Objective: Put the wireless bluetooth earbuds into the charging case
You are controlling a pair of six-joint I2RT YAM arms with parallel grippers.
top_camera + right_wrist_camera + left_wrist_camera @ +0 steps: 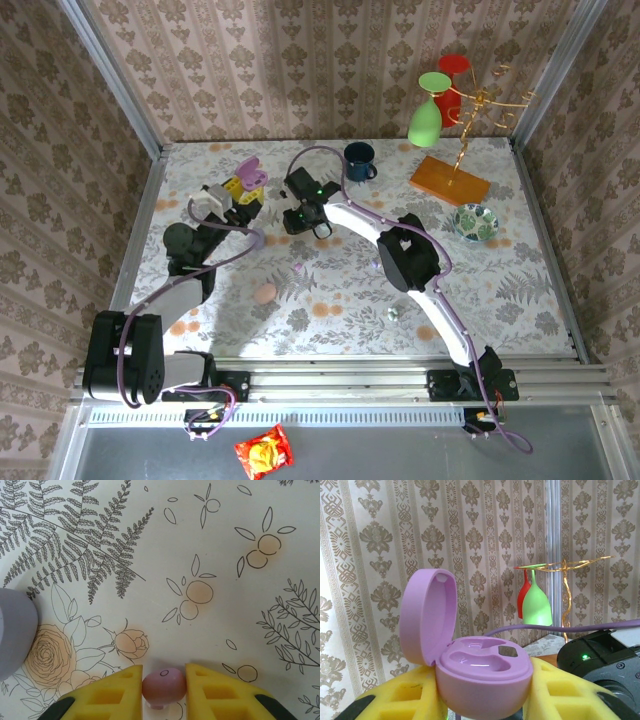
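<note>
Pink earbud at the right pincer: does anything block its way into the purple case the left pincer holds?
Nothing visible does. The small pink plastic earbud sits between the yellow pads of the right pincer on the floral tablecloth. The lilac plastic charging case in the left pincer has its lid swung open, wells exposed.

Top view looks down from high above the desk [520, 290]; right wrist hovers close over it; left wrist looks level, sharing the green glass [536, 605].

Mug [359, 160] stands clear at rear right (tablecloth [500, 290] rightward open).
</note>
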